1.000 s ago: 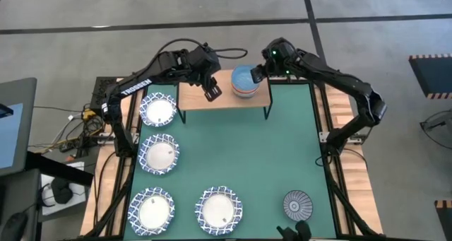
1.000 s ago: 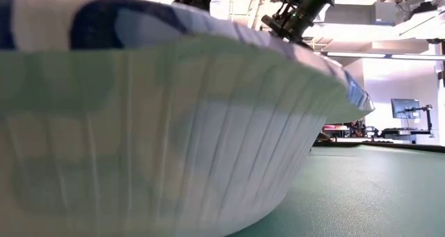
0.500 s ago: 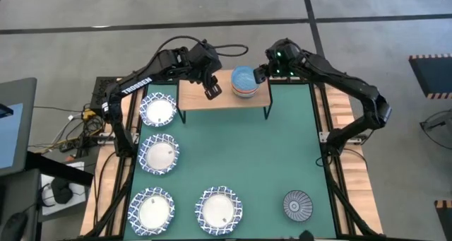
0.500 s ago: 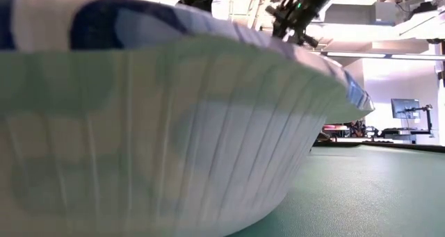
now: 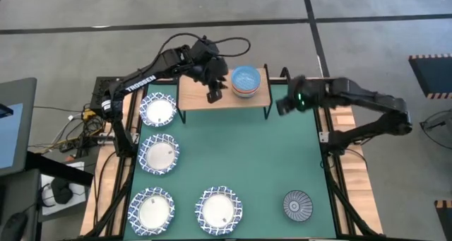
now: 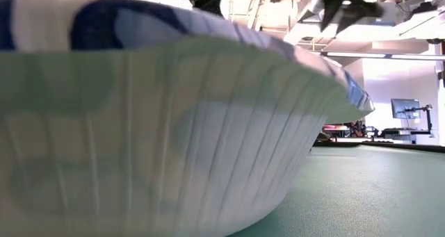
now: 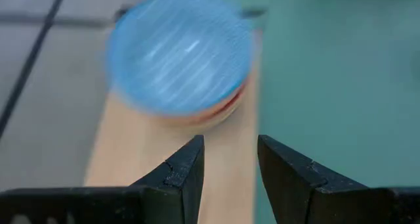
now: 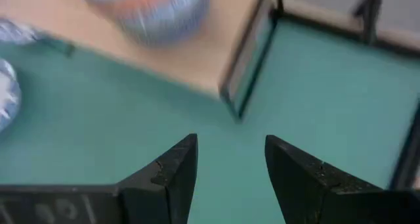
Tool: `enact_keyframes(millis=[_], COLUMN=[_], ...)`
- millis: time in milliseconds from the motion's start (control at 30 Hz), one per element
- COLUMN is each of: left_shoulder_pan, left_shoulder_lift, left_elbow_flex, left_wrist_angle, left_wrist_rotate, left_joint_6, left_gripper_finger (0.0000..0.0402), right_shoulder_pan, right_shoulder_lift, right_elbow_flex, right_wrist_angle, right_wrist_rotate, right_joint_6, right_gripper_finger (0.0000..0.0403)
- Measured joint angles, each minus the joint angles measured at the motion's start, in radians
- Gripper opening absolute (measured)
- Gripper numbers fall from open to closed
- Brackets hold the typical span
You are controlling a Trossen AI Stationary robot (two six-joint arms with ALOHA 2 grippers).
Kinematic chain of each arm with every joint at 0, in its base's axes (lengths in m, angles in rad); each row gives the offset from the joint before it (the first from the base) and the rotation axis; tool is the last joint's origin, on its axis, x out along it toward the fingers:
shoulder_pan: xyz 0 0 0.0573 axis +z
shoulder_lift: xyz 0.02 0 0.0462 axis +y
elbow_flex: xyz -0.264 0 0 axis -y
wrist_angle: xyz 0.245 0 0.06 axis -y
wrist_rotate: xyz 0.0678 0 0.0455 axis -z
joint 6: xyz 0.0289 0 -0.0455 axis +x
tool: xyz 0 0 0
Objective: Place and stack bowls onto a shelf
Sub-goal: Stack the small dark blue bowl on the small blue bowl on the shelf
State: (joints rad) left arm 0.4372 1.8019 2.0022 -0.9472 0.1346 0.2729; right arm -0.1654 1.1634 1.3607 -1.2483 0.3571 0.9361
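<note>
Nearest the camera, the low view is almost filled by the ribbed wall of 1 lattice-rimmed bowl point(image 6: 160, 126), which hides the shelf and the stack from that view; only dark parts of both arms are seen above its rim.

The layout is given by the high view. Along the near edge of the green mat point(image 5: 233, 156), 2 lattice-rimmed bowls are seen point(image 5: 152, 210) point(image 5: 219, 210), with the blue-grey ray-patterned bowl point(image 5: 297, 204) to the right. Farther along the left edge, 2 more lattice-rimmed bowls are set point(image 5: 159, 155) point(image 5: 157, 109).

At the far edge, the shelf point(image 5: 194, 96) is seen, and a stack of small bowls point(image 5: 245, 81) rests on the right part of its plank. The pale blue bowl point(image 7: 180, 50) is on top; the orange and red rims beneath are shown by the high view and the wrist views.

The left gripper point(image 5: 214, 91) is held over the plank just left of the stack, its fingers point(image 7: 187, 171) parted and empty. The right gripper point(image 5: 282, 107) is held over the mat just right of the shelf's right legs, apart from the stack; its fingers point(image 8: 174, 171) are spread with nothing between them.
</note>
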Motion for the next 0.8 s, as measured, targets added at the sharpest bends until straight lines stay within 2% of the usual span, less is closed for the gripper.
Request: enact_keyframes(millis=[133, 267, 400, 633, 800], left_shoulder_pan=[-0.032, -0.088, -0.142, -0.231, -0.299], left_shoulder_lift=[0.000, 0.000, -0.001, -0.001, -0.001], left_elbow_flex=[-0.022, -0.044, -0.043, -0.043, -0.043], left_wrist_angle=[0.074, 0.157, 0.225, 0.258, 0.243], left_wrist_rotate=[0.153, 0.168, 0.165, 0.053, -0.068], left_joint_6=[0.069, 0.071, 0.022, -0.104, -0.222], left_gripper_finger=[0.0122, 0.0112, 0.0105, 0.0103, 0.0103], right_shoulder_pan=[0.178, 0.323, 0.410, 0.534, 0.649], right_shoulder_lift=[-0.032, -0.038, -0.039, -0.039, -0.039], right_elbow_flex=[-0.077, -0.151, -0.230, -0.405, -0.509], right_wrist_angle=[-0.062, -0.084, -0.080, -0.004, 0.161], right_wrist_rotate=[0.008, -0.014, -0.098, -0.284, -0.427], right_joint_6=[0.195, 0.266, 0.295, 0.270, 0.223], right_gripper_finger=[0.0203, 0.0203, 0.0203, 0.0203, 0.0203])
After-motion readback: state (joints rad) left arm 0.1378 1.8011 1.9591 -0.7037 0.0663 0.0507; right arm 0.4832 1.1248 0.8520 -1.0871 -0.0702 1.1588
